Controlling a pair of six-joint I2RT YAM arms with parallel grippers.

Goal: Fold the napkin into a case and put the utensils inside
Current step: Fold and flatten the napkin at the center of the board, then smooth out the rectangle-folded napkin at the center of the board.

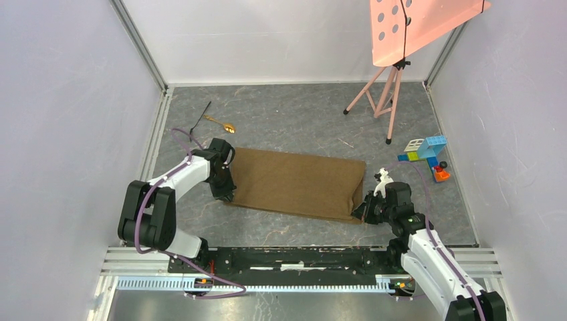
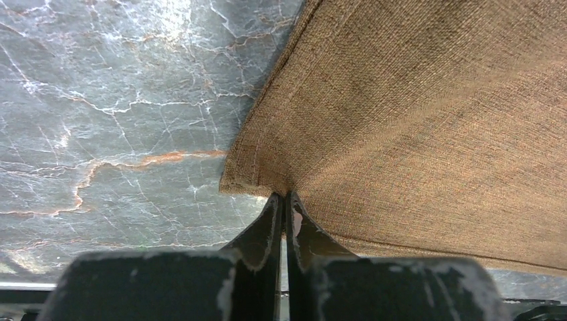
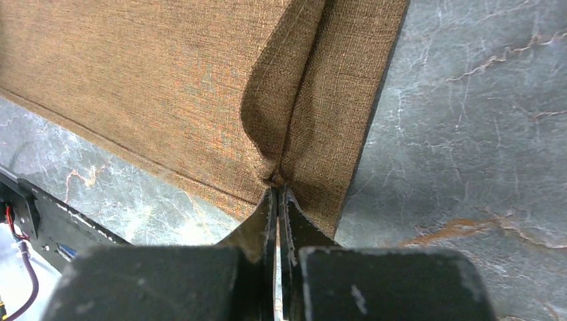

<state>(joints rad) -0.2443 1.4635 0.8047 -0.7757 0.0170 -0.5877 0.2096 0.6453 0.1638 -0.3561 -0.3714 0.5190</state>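
Observation:
The brown napkin [image 1: 294,182] lies folded in half as a wide oblong on the grey marbled floor. My left gripper [image 1: 226,194] is shut on its near left corner [image 2: 267,175], the cloth pinched at the fingertips. My right gripper [image 1: 359,212] is shut on its near right corner [image 3: 277,170], where the cloth puckers into a ridge. The gold spoon [image 1: 221,124] and the thin black utensil [image 1: 200,116] lie side by side at the far left, beyond the napkin and apart from it.
Coloured toy blocks [image 1: 426,153] sit at the right by the wall. A pink stand [image 1: 384,93] on three legs stands at the back right. White walls and metal rails enclose the floor; a black rail [image 1: 301,257] runs along the near edge.

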